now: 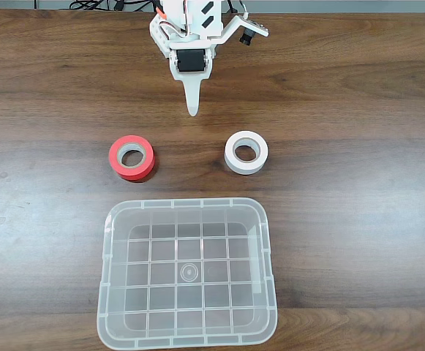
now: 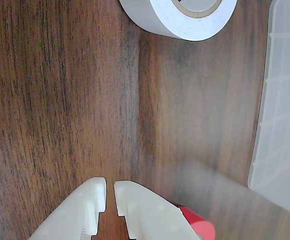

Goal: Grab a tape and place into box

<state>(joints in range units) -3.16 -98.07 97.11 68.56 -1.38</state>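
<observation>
In the fixed view the white arm sits at the top edge of the dark wood-grain surface, its claw pointing down the picture toward the middle. From this angle the fingers overlap into 1 narrow tip. The wrist view shows the claw from close by: its 2 white fingers stand nearly together with a thin gap between them, and nothing sits in that gap.

The tape lies flat on the surface, hollow core facing up, below and to the right of the claw tip in the fixed view and apart from it. In the wrist view the tape shows at the top edge, partly cut off.

A red-orange roll with a grey core lies flat to the left of the tape in the fixed view, well apart from it. In the wrist view a corner of it peeks out beside the right finger.

The box, clear with a grid bottom, stands at the bottom centre of the fixed view, below both rolls, holding nothing. Its wall runs along the right side of the wrist view.
</observation>
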